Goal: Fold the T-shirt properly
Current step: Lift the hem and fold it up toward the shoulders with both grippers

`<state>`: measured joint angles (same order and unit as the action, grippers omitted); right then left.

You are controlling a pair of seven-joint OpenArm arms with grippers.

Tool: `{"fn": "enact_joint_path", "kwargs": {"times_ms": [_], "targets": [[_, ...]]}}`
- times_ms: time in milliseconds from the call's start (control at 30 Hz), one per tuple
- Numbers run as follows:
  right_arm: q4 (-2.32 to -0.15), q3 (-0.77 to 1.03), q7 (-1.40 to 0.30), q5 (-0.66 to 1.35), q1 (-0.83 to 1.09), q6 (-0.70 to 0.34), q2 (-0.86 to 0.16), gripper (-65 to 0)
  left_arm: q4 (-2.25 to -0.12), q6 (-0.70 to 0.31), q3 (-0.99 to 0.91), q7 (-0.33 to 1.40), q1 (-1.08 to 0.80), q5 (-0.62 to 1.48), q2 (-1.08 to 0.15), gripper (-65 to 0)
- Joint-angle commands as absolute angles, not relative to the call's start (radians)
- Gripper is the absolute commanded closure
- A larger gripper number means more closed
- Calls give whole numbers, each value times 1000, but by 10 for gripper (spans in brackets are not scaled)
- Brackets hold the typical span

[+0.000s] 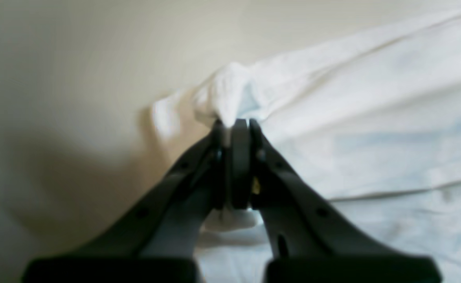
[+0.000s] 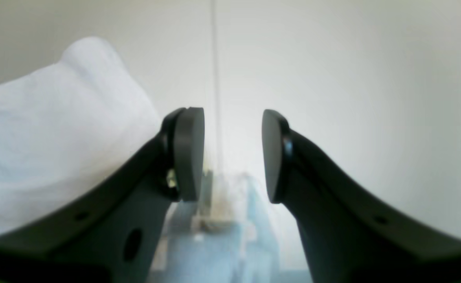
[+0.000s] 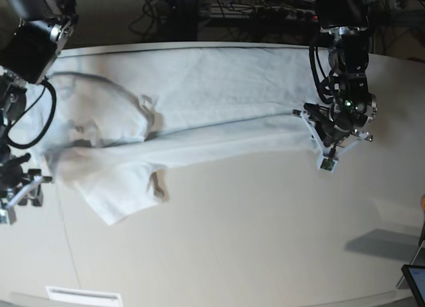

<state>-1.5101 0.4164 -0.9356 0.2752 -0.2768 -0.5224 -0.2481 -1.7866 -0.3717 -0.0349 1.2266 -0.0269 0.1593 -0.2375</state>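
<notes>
T-shirt (image 3: 199,114) lay spread along table's (image 3: 265,240) far side, partly folded. Left gripper (image 1: 234,125) pinched bunched hem tight. Right gripper (image 2: 233,155) stood half open, holding nothing. Risk: one-sided pull could skew fold or drag cloth, since far end lay free.

Item: the T-shirt (image 3: 199,114), plain white, thin soft fabric, a shade brighter than the surface under it.
Pose: stretched long across the far half of the surface, creased, part folded over itself along a lengthwise edge.
Sleeve: 1 short sleeve (image 3: 123,187) fans out toward the near side at the base view's left.
Wrist views: one bunched, pinched corner (image 1: 230,98); elsewhere a soft rounded fold (image 2: 57,129).
</notes>
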Motion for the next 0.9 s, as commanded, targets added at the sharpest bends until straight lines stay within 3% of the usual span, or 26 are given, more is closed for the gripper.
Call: {"fn": "enact_joint_path", "kwargs": {"times_ms": [0,300,500,867], "targets": [[-1501,378,-915,289,-309,-524,-255,-238,-1805,-371,-31,1214,-13,160,-242,0],[-1221,145,-816,285,-461,-516,-257,-244,-1805,-367,-21,1216,-10,160,-242,0],[-1003,39,-731,217,-562,-515,-252,-399,-1805,-367,-21,1216,-10,160,-249,0],[-802,13,-593,163,-639,-515,-232,-411,-1802,-367,-22,1216,-7,160,-248,0]]}}
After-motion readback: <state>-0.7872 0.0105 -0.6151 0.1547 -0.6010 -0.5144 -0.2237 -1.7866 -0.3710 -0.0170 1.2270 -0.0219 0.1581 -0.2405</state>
